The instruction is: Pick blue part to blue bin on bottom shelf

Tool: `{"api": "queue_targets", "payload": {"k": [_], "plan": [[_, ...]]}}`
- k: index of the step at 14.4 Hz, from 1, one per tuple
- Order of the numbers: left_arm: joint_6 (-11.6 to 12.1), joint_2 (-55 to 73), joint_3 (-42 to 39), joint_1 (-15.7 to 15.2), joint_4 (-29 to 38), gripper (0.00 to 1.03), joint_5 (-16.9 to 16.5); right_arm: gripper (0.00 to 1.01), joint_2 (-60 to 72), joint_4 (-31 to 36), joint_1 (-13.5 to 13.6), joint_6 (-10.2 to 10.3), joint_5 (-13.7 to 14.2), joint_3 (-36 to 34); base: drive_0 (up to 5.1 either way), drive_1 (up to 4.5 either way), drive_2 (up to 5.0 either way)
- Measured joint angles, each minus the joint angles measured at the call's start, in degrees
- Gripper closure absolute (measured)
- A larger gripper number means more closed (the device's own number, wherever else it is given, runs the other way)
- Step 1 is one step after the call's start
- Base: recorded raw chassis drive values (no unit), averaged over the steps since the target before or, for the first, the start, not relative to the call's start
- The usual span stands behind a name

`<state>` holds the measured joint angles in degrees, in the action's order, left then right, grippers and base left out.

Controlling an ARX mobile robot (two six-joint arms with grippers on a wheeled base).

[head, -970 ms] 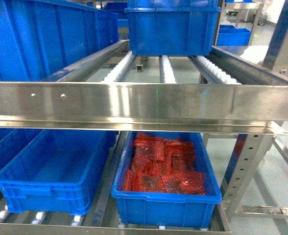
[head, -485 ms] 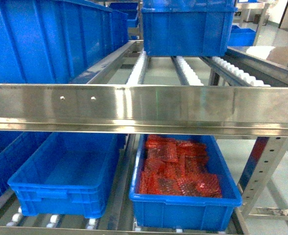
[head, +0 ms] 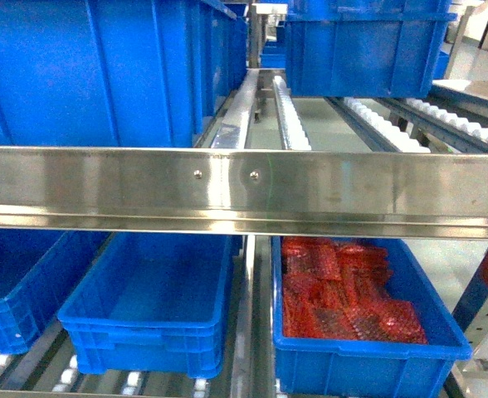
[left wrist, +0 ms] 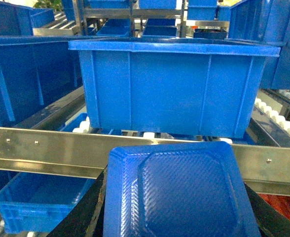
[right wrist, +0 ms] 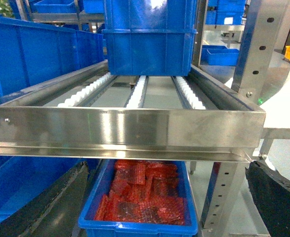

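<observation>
A blue part [left wrist: 179,197], a square textured plastic tray, fills the lower left wrist view. My left gripper [left wrist: 180,215] is shut on it, a black finger showing at each side. Beyond and below it, an empty blue bin [left wrist: 36,202] [head: 153,298] sits on the bottom shelf [head: 244,332], on its white rollers. My right gripper [right wrist: 164,202] is open, its dark fingers [right wrist: 278,197] wide apart with nothing between them, above a blue bin of red parts [right wrist: 140,197] [head: 352,323]. Neither gripper appears in the head view.
A steel front rail [head: 244,186] of the level above crosses the view over the lower bins. Large blue bins [head: 95,66] [head: 368,41] stand on that level's rollers. Another blue bin [head: 12,282] sits at the far left below. A perforated steel post [right wrist: 253,49] stands at the right.
The head view has shifted: the rack, the empty bin and the red-parts bin now lie further right in the picture and look closer.
</observation>
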<state>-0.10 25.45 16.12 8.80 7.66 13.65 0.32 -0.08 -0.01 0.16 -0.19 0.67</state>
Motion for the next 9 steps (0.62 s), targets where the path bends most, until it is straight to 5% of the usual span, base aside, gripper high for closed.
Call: {"api": "queue_targets", "payload": {"k": [9], "plan": [[0.0,0.0,0.0,0.1,0.0,0.59,0.0,0.03,0.0,-0.2,0.0,0.0,0.0,0.0,0.0,0.0,0.0]]}}
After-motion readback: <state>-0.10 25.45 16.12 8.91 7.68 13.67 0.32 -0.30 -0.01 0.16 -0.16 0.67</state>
